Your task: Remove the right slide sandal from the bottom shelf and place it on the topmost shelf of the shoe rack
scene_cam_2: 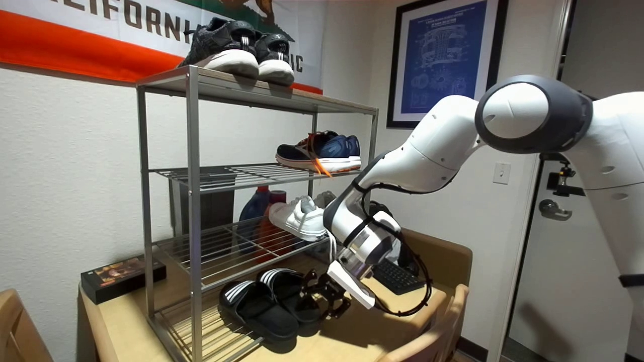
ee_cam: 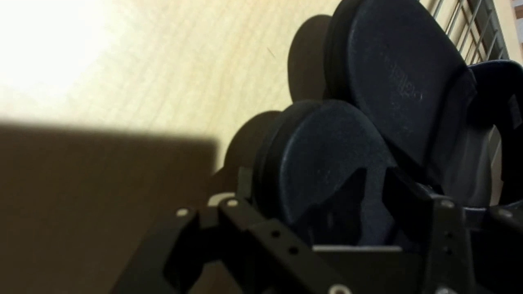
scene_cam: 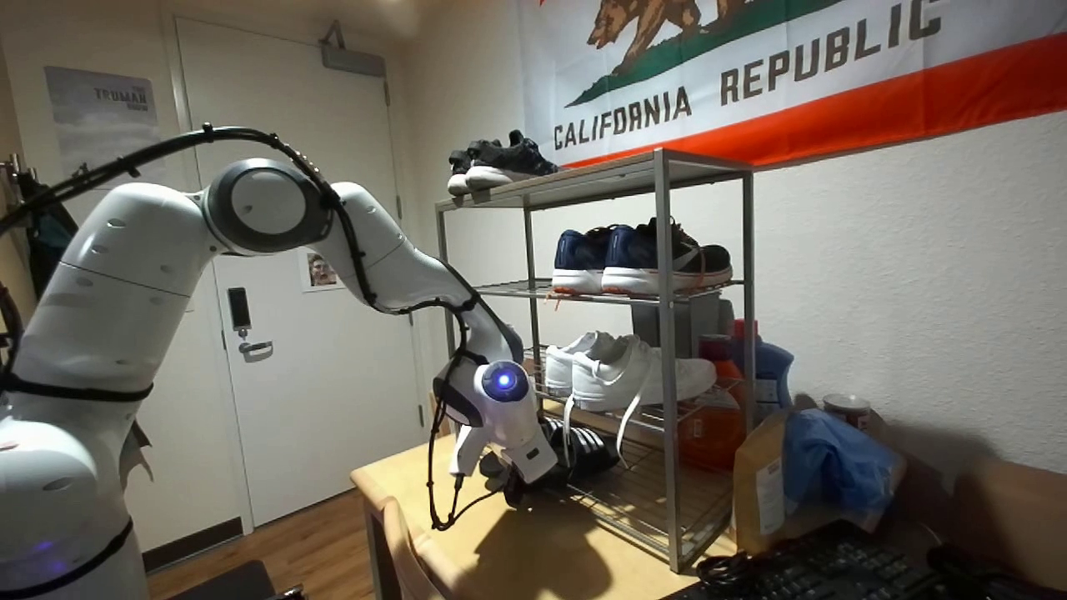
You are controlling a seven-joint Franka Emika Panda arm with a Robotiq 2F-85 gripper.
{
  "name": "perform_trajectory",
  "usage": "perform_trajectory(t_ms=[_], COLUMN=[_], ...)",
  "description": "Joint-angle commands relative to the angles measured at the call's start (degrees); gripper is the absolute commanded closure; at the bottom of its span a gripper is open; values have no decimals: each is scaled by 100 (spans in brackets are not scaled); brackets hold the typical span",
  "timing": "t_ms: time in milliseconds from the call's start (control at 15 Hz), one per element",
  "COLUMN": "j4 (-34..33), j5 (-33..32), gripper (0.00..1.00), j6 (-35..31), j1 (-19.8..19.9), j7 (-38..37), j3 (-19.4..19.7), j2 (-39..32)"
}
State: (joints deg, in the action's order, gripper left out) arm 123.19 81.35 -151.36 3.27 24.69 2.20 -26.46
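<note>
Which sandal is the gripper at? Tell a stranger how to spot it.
Start at the grey metal shoe rack. On its bottom shelf, heels jutting out, lie the left slide sandal and the right slide sandal, both black with white stripes. Take the right one, nearer the gripper, whose open jaws straddle its heel in the wrist view.

Smooth white plastic-looking arm (scene_cam: 125, 283), fat and rounded, with small oval dents (scene_cam: 60, 483). Big joint (scene_cam_2: 534, 113): flat round white cap (scene_cam_2: 513, 110) inside wide dark grey ring (scene_cam_2: 566, 115). Long bendy black cable (scene_cam: 208, 131) tied along outside. Wide black strap (scene_cam: 79, 392) around lower part. Near arm's end, small round blue light (scene_cam: 504, 380), white in middle. Hard dark gripper (ee_cam: 318, 183): straight black fingers (ee_cam: 284, 243) with little holes (ee_cam: 276, 234), pale round screws (ee_cam: 232, 202).
</note>
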Motion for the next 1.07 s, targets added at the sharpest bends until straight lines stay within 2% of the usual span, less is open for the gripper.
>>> perform_trajectory(t_ms=[0,267,400,600,1000], j4=[-49,29,105,283,1053], j5=[227,287,399,579,390], gripper=[51,81,91,96,93], j6=[-150,-214,-214,-169,-112], j1=[13,27,42,63,34], j7=[240,400,594,941,1287], j3=[-30,-29,-32,-21,50], j2=[18,137,258,522,1249])
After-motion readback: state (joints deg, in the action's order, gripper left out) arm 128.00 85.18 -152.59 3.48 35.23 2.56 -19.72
